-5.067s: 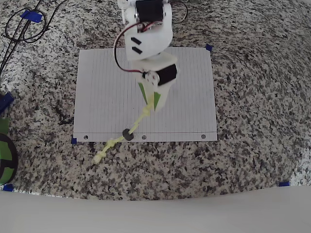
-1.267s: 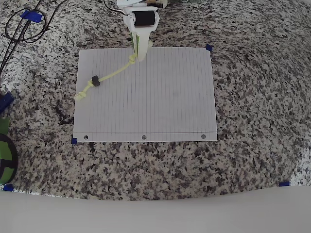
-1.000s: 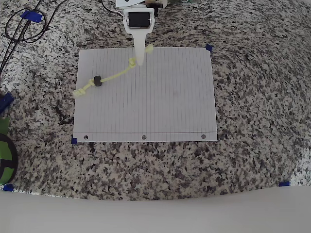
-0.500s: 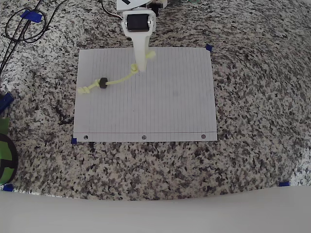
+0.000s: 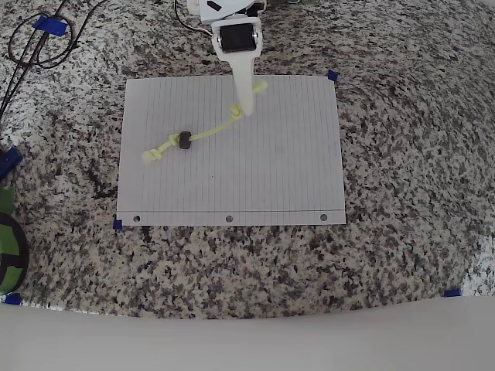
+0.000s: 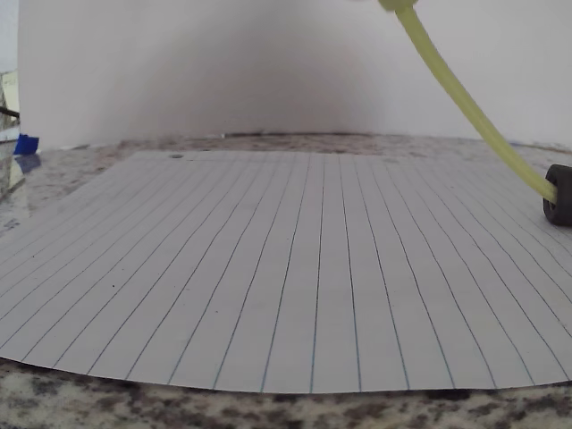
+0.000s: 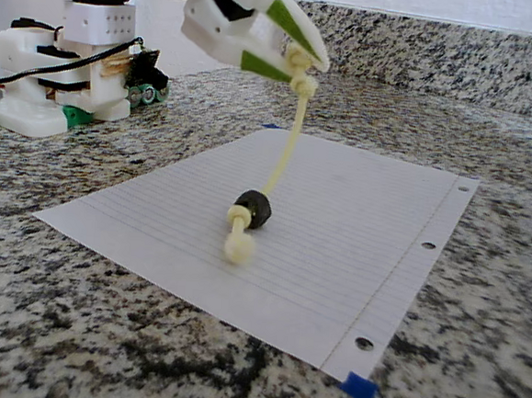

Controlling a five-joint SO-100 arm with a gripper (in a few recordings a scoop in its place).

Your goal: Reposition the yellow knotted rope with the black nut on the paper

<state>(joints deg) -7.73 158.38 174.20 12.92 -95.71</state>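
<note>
Overhead: my pincer (image 5: 249, 108) is pinching the yellow knotted rope (image 5: 207, 134) near its upper end. The rope trails away from the tips toward picture-left and down, with the black nut (image 5: 184, 141) well along it and the end knot just past that, all over the paper (image 5: 278, 178).

Wrist: the rope (image 6: 465, 98) drops from the top edge, in a slack curve, down to the nut (image 6: 559, 194) at the right, resting on the sheet.

Fixed: tips closed on a knot, the rope (image 7: 286, 154) hangs nearly straight below them, and the nut (image 7: 253, 208) and tail sit on the paper.

Risks, as I judge them: the grip is on one small knot, so a jerk could slip it. Dragging could also snag the nut and shift the sheet.
</note>
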